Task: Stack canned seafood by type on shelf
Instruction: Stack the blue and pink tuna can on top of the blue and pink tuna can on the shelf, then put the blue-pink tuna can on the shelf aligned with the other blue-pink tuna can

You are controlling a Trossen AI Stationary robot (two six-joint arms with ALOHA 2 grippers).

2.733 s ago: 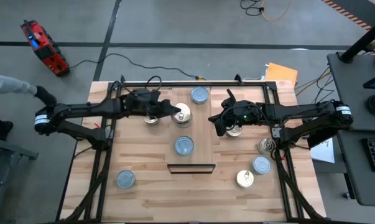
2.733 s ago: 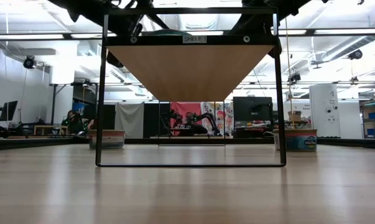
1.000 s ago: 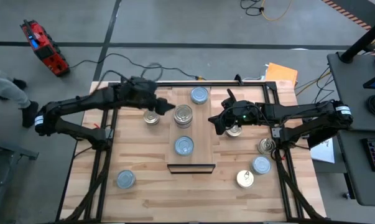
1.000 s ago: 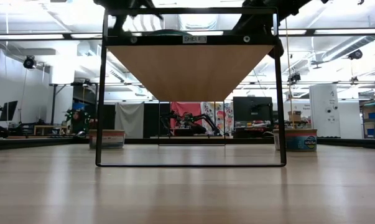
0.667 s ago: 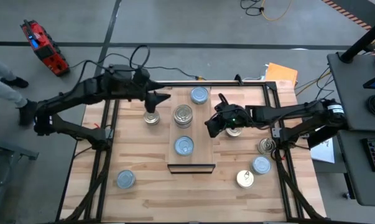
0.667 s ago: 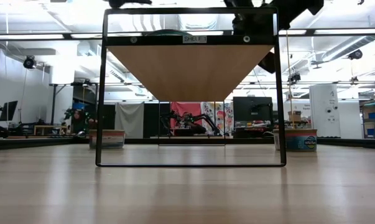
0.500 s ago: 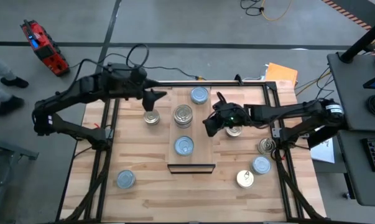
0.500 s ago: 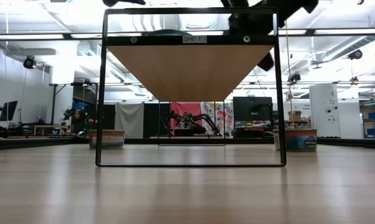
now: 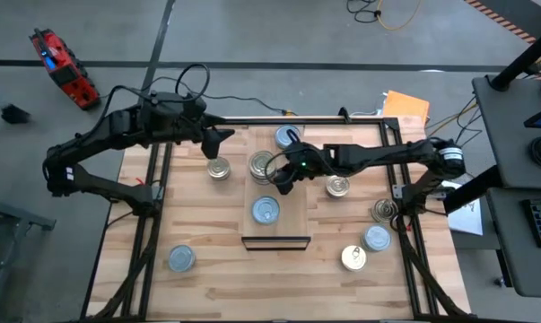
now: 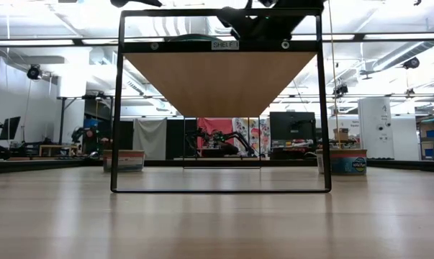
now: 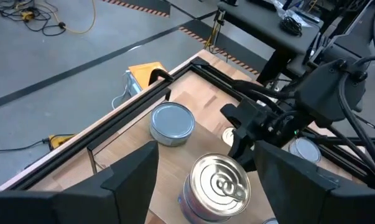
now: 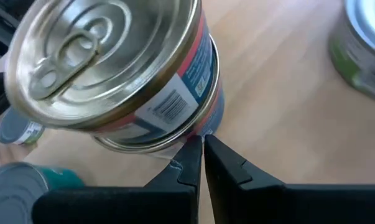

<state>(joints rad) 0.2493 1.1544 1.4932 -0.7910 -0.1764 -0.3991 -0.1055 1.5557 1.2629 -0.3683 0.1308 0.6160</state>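
The shelf [image 9: 292,193] is a pale plank in the middle of the table. On it stand a blue-grey-topped tin [image 9: 288,137] at the far end, a stack of ringed silver tins [image 9: 264,166] in the middle, and another blue-grey tin [image 9: 266,210] nearer. My right gripper [image 9: 283,177] is shut, right beside the stack [image 12: 112,68]. My left gripper [image 9: 220,137] hovers open above the table, left of the shelf. It looks over the stack [image 11: 221,180] and the far tin [image 11: 171,121]. My right gripper's shut fingertips [image 12: 193,155] touch the side wall of the stack's lower tin [image 12: 175,140], low down near the shelf. They come slanting from the table's right. The stack stands on the shelf with its ringed top up.
Loose tins stand on the table: one left of the shelf [image 9: 219,169], one right of it [image 9: 338,186], three near the right edge [image 9: 383,212] [image 9: 376,237] [image 9: 353,258], and one at the near left [image 9: 181,259]. A black frame [image 10: 123,101] carries the shelf.
My left gripper has drawn back from the stack toward the table's far left corner and risen. My right gripper has moved toward the table's left, away from the loose tin right of the shelf and up to the stack. The tins have kept their places.
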